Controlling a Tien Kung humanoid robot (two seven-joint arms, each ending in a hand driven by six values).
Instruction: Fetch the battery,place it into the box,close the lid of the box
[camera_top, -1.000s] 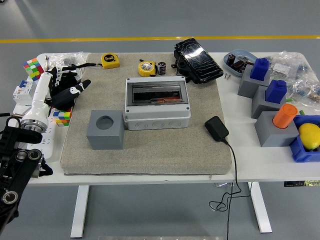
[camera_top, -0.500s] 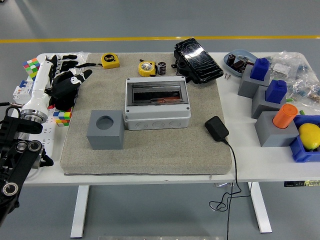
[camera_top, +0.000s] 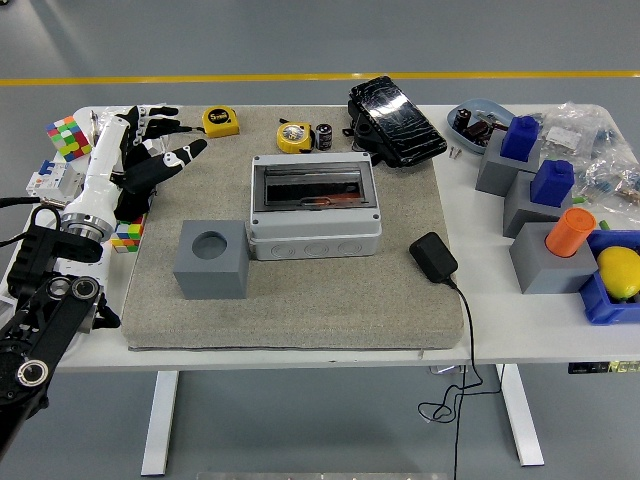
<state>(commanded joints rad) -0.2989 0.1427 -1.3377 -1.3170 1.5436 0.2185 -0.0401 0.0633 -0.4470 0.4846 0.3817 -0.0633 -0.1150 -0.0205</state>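
Note:
A small black battery (camera_top: 324, 137) stands upright at the far edge of the grey mat (camera_top: 300, 290), beside a yellow tape measure (camera_top: 292, 136). In front of it lies the grey box (camera_top: 314, 205), its clear lid down flat over the top. My left hand (camera_top: 160, 160) hovers over the mat's far left corner with fingers spread and nothing in them. It is well left of the battery and the box. The right arm is out of the picture.
A grey cube with a round hole (camera_top: 211, 259) sits left of the box. A second yellow tape measure (camera_top: 221, 121), a black case (camera_top: 395, 122) and a black adapter (camera_top: 433, 256) with cable lie around. Colour cubes (camera_top: 66, 136) sit left; grey blocks and a blue bin (camera_top: 612, 295) right.
My left arm has swung forward and to the right, from beside the colour cubes onto the mat's far left corner, and the fingers have stayed spread.

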